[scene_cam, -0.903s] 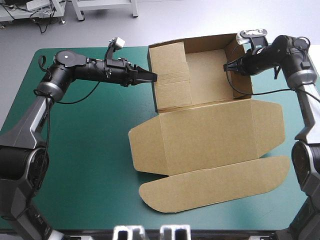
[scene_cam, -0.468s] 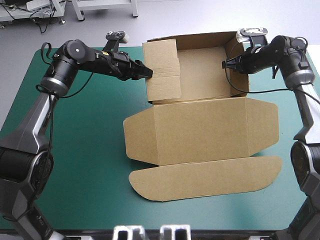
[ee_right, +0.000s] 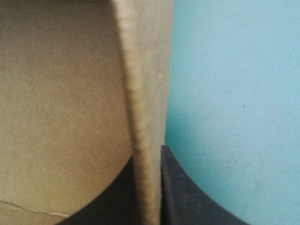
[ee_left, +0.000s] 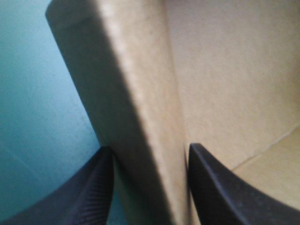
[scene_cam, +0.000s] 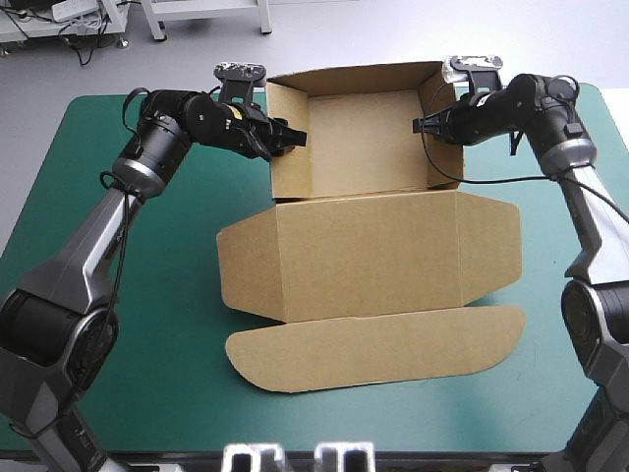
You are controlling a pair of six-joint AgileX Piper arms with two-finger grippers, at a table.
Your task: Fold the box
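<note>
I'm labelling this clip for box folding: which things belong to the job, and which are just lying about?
In the job: box, walls raised; left hand, part open around a side wall, and right hand, gripping the other.
Lying about: nothing loose seen; only the teal-green cover underneath.

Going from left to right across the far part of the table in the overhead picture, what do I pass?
First the left gripper, part open around the left wall of the box → the box, an open tray → the right gripper, clamped on its right wall.

On table [scene_cam: 147, 324], box [scene_cam: 369, 221], tray [scene_cam: 359, 138] behind, lid [scene_cam: 373, 265] flat in front
</note>
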